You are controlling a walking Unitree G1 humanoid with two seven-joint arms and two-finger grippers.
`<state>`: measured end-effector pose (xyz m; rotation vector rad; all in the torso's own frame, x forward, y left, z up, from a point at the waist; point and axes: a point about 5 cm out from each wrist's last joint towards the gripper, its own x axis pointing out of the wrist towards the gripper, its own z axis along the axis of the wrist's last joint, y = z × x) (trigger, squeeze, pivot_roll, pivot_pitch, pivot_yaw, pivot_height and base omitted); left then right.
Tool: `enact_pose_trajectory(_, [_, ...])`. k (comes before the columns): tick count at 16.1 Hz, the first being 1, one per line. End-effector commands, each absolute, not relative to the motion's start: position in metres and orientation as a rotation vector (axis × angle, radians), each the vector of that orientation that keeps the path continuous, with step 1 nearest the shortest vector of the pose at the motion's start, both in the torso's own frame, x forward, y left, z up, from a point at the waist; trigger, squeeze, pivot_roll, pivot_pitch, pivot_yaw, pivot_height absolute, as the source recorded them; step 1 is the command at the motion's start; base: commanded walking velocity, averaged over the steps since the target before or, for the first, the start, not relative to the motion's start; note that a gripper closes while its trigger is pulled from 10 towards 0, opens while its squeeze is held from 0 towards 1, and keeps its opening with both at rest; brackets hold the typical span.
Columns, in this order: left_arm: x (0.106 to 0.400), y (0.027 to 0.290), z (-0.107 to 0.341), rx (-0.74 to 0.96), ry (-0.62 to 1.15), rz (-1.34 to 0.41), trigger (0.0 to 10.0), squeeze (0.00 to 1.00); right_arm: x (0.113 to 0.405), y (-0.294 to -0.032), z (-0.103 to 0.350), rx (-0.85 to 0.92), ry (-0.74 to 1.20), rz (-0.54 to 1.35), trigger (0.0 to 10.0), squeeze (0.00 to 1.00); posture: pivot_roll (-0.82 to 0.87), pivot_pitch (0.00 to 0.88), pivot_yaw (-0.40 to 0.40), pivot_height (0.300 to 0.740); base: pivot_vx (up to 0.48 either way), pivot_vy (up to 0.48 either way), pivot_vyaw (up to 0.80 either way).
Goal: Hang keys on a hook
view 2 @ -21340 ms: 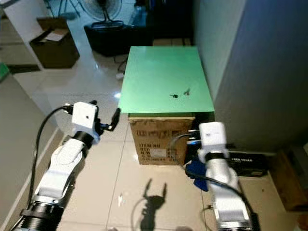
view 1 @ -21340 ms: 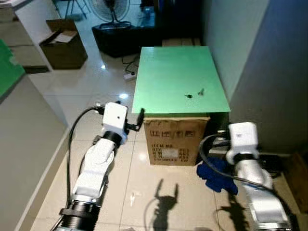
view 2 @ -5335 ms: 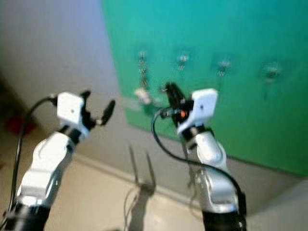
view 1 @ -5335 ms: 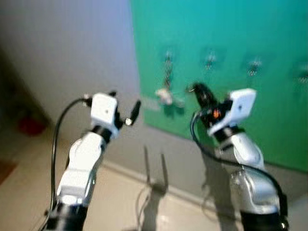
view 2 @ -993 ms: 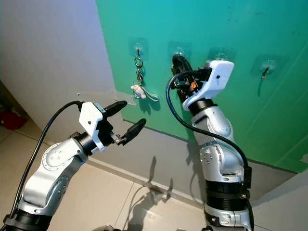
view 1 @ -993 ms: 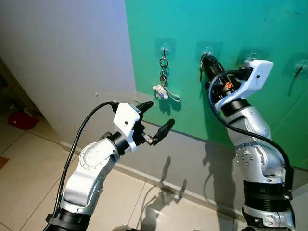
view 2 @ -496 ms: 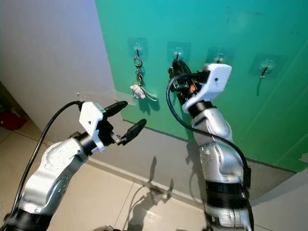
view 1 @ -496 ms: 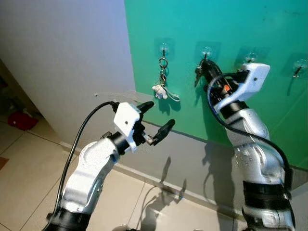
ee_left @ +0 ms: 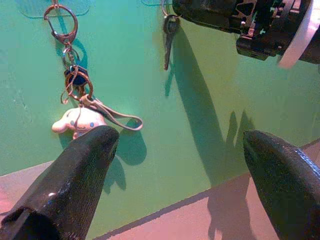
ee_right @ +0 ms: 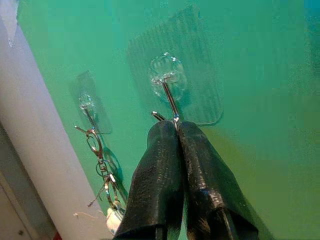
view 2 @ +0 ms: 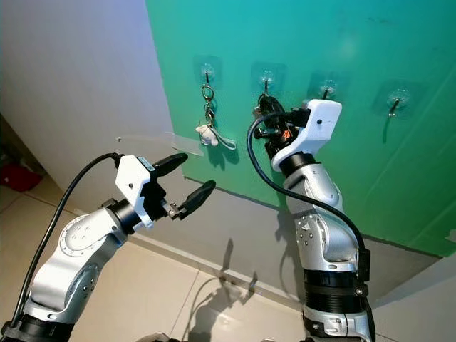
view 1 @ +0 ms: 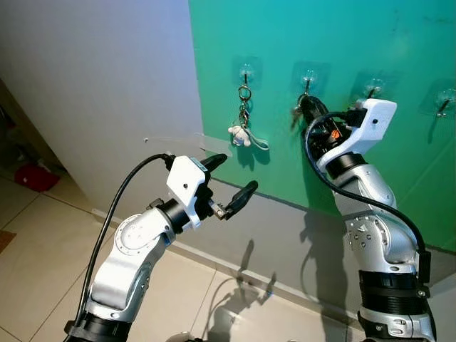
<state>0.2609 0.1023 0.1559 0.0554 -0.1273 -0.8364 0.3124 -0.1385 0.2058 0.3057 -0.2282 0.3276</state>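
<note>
Reaching up to the green wall panel [view 1: 342, 28], the right tool [ee_right: 176, 126] has its two black fingers pressed together just under the second hook [ee_right: 169, 95] of the row. The key ring passes over this hook, and the fingers pinch it there. In the left wrist view the key [ee_left: 168, 42] hangs down flat against the panel from the ring, right at the tip of the right tool. I cannot tell whether the hook alone carries the key or the fingers carry some of it too.

On the first hook [view 1: 245, 73], to the left of it, hangs a keychain with a small white plush figure [view 1: 237, 133] and a loop strap; it hangs free and is apart from both tools. Further to the right there are two more clear adhesive hooks [view 1: 372, 88], with nothing on them.

The left tool [view 1: 229, 187] is held out lower down and nearer, in front of the grey strip of wall under the panel. Its fingers are spread wide and hold nothing. A black cable [view 1: 114, 214] runs along the left arm to its white wrist housing.

On the left the wall is pale grey [view 1: 92, 85]. Below, the floor has beige tiles [view 1: 43, 256], and the shadows of both arms fall on the wall and the floor.
</note>
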Motion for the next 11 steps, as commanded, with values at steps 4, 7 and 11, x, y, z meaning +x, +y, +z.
enact_pose_trajectory(4, [0.263, 0.100, 0.158, 0.063, -0.132, -0.843, 10.0, 0.00, 0.307, -0.138, 0.192, 0.269, -0.170, 0.323, 10.0, 0.00, -0.04, 0.000, 0.063, 0.740, 0.000, 0.000, 0.00])
enact_pose_trajectory(7, [0.267, 0.099, 0.162, 0.054, -0.158, -0.827, 10.0, 0.00, 0.306, -0.135, 0.188, 0.265, -0.158, 0.324, 10.0, 0.00, -0.04, 0.000, 0.063, 0.740, 0.000, 0.000, 0.00])
enact_pose_trajectory(11, [0.266, 0.103, 0.165, 0.053, -0.170, -0.813, 10.0, 0.00, 0.303, -0.129, 0.184, 0.285, -0.151, 0.331, 10.0, 1.00, -0.04, 0.000, 0.065, 0.740, 0.000, 0.000, 0.00])
